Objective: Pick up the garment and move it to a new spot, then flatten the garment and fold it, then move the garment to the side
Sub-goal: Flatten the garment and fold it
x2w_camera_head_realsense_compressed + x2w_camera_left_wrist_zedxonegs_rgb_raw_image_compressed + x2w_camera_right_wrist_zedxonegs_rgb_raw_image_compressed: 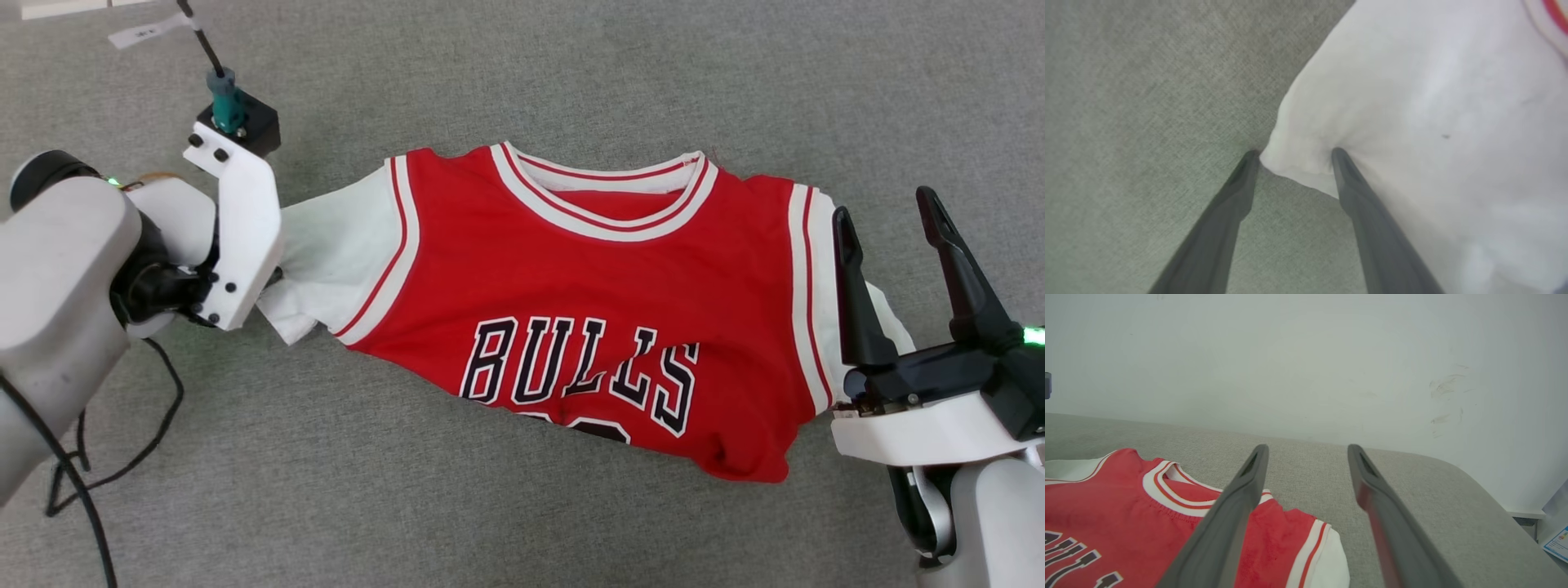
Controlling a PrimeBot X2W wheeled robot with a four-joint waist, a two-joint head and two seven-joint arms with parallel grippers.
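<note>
L gripper (pixel 1295 153) spread wide astride shirt (pixel 588 278) sleeve tip (pixel 1286 165), prob to pinch & flatten; R gripper (pixel 883 202) open, hovers beside other sleeve.

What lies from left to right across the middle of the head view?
Pale left forearm → white wrist bracket → white fabric sleeve → red basketball jersey with black "BULLS" lettering → right gripper with two long dark fingers spread open. The far sleeve overlaps that gripper, so it is left out.

Grey fabric surface (pixel 522 82), white wall (pixel 1306 355)
</note>
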